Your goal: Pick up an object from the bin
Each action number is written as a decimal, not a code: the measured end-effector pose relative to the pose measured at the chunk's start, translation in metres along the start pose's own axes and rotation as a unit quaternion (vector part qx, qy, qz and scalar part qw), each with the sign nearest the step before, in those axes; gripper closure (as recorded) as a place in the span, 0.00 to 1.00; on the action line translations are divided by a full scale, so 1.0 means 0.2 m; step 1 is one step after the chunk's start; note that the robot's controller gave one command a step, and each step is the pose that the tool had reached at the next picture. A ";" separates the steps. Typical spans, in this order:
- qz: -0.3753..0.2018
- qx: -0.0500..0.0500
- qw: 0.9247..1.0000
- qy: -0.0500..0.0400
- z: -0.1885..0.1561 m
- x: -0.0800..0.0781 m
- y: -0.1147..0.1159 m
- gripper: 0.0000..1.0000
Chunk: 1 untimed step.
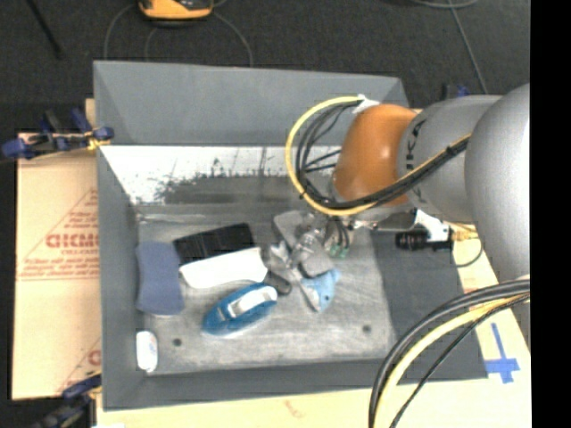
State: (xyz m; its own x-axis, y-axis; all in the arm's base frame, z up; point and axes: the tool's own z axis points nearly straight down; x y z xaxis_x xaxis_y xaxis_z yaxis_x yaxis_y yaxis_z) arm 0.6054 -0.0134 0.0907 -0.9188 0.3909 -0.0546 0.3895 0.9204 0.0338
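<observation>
My gripper (299, 243) hangs low over the middle of the bin, under the orange wrist cover. Just below and right of it lies a small light-blue thing (322, 288), close to or touching the gripper's lower end. A white flat oblong piece (221, 268) lies just left of the gripper, its right end reaching up to it. In front of that lies a blue and white rounded thing (239, 308). I see nothing that is clearly held.
A black flat box (212, 239) lies behind the white piece. A blue-grey pad (159, 279) rests by the left wall, and a small white cylinder (146, 350) sits in the front left corner. The arm covers the bin's right back part.
</observation>
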 end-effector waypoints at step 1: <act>0.000 0.000 1.000 0.000 0.00 0.00 0.00 1.00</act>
State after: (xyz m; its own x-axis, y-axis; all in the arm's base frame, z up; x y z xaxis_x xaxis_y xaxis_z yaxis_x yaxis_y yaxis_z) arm 0.6054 -0.0134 0.0907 -0.9189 0.3907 -0.0546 0.3893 0.9205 0.0337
